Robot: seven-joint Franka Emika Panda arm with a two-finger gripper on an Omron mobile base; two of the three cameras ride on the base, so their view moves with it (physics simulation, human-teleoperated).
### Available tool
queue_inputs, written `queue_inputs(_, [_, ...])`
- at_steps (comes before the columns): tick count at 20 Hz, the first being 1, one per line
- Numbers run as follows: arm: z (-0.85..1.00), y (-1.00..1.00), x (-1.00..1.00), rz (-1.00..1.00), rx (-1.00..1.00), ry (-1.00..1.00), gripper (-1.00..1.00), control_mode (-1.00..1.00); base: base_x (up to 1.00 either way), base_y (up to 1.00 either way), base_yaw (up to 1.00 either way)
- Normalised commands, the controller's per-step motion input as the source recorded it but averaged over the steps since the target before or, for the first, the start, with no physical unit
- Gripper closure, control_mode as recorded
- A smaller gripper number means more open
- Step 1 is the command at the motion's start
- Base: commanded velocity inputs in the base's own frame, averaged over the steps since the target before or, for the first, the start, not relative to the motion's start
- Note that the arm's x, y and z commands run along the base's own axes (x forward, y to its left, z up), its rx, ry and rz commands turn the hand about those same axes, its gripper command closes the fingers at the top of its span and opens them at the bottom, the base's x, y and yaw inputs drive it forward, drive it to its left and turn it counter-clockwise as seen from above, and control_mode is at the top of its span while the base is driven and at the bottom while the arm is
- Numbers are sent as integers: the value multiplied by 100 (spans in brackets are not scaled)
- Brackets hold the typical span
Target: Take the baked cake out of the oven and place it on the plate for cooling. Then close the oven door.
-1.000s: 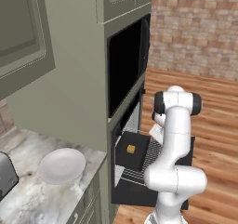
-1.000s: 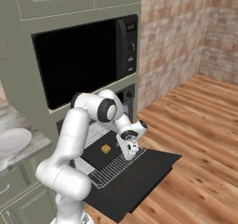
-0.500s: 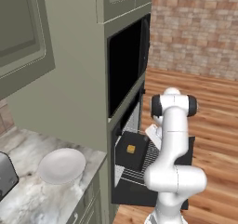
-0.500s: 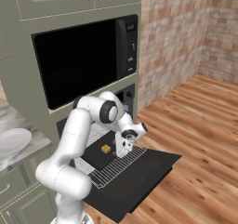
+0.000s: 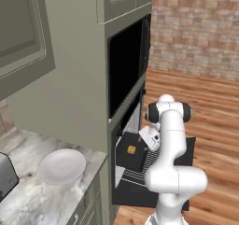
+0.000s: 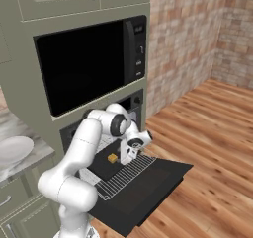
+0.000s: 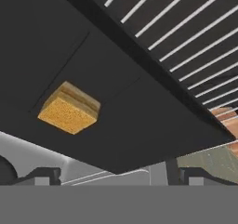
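The baked cake (image 5: 132, 150) (image 6: 112, 158) (image 7: 69, 108) is a small golden-brown cube lying on a black tray (image 7: 116, 102). The tray rests on the pulled-out wire rack (image 6: 126, 175) (image 7: 186, 42) of the oven (image 6: 132, 102). The oven door (image 6: 148, 192) (image 5: 128, 193) hangs fully down and open. My gripper (image 6: 128, 155) (image 5: 142, 142) (image 7: 118, 175) hovers just right of the cake and a little above the tray, jaws open and empty. The white plate (image 5: 62, 165) (image 6: 14, 149) sits on the marble counter to the left of the oven cabinet.
A large black microwave (image 6: 84, 59) (image 5: 128, 65) fills the cabinet above the oven. A silver toaster (image 5: 4, 178) stands at the counter's left edge beside the plate. Wooden floor (image 6: 212, 133) and brick walls lie to the right.
The hand has eased a little nearer to the cake over the tray. The jaws stay open and the cake has not moved.
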Motion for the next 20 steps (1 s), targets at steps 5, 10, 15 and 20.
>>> queue_inputs(5, [-46,29,25,0,4,0,-100,-100,0,0,0])
queue_inputs(10, [-15,15,34,-1,7,1,-100,-100,0,0,0])
queue_inputs(15, [-23,0,26,0,8,2,-100,-100,0,0,0])
queue_inputs(20, [-37,0,18,-1,4,0,-100,-100,0,0,0])
